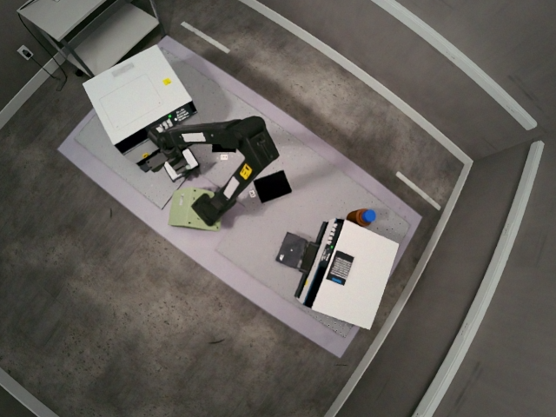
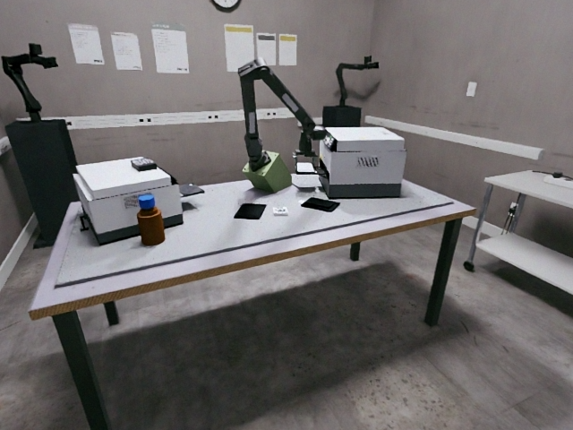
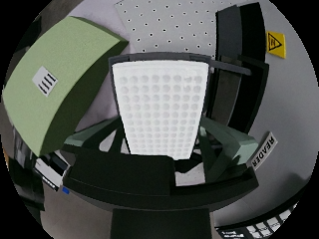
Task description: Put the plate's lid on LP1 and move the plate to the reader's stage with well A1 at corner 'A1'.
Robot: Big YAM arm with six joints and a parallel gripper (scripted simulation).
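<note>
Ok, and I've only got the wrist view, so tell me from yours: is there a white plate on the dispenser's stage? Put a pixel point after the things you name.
Observer: No. The top view shows the dispenser's stage [image 1: 292, 251] [image 2: 190, 189] as a dark surface with no white plate on it.
Operator: Thanks. And where's the arm's elbow? I can't see it from the wrist.
Observer: The elbow [image 1: 255, 129] [image 2: 253, 66] is raised high above the bench. From above, it sits off to the side of the reader [image 1: 139, 98] [image 2: 363, 154] [image 3: 289, 100], not over its roof.
</note>
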